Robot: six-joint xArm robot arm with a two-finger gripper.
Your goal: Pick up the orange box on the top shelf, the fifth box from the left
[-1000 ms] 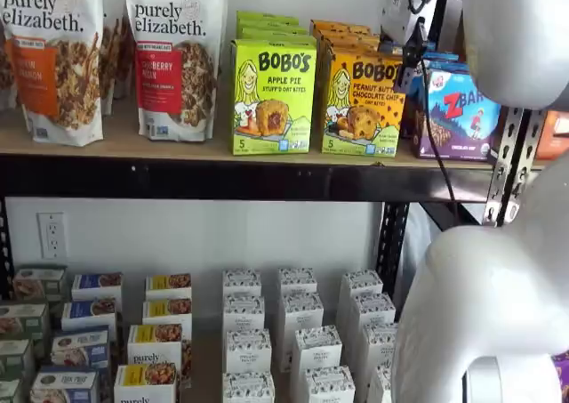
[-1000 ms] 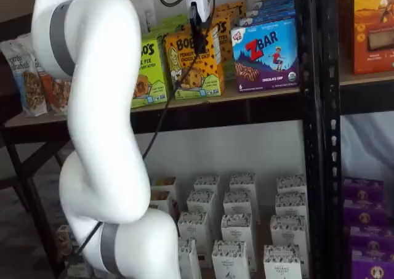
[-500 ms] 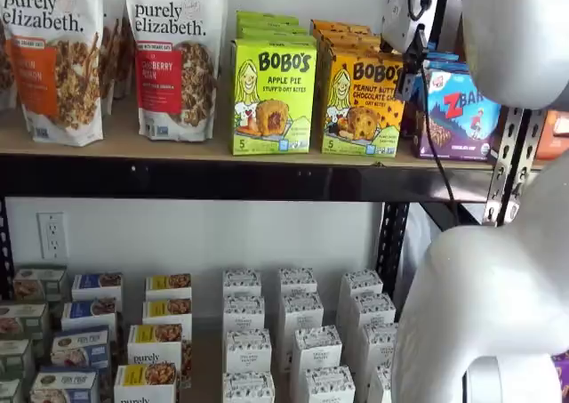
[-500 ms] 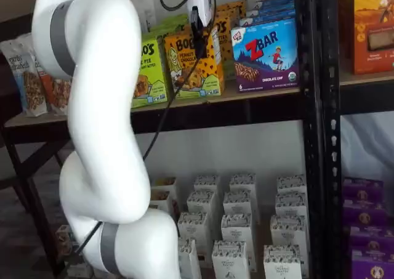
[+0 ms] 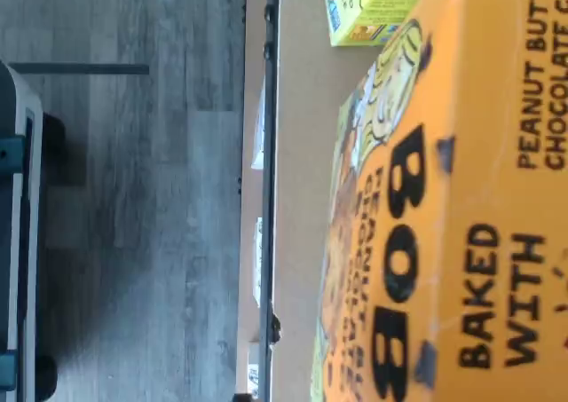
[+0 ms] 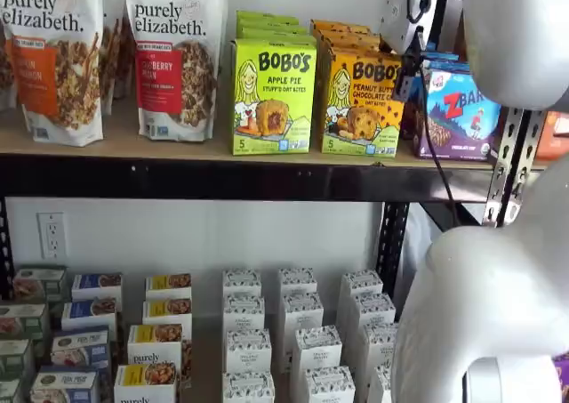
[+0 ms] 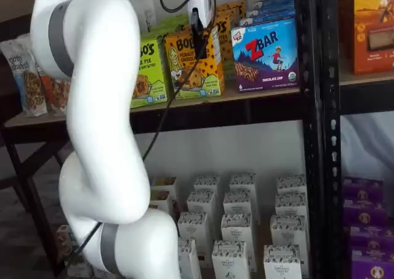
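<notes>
The orange box stands upright on the top shelf, between a lime-green Bobo's carton and a blue ZBar box. It also shows in a shelf view. In the wrist view its orange face fills the right part of the picture, very close, with the shelf board beside it. My gripper hangs at the box's upper part. Its white body sits above the box and one black finger shows across the box's front. The other finger is hidden, so I cannot tell if the gripper is shut.
Two granola bags stand left of the green carton. A black upright rises right of the ZBar box. Small white cartons fill the lower level. My white arm stands in front of the shelves.
The gripper has moved down slightly at the orange box. The box still stands upright.
</notes>
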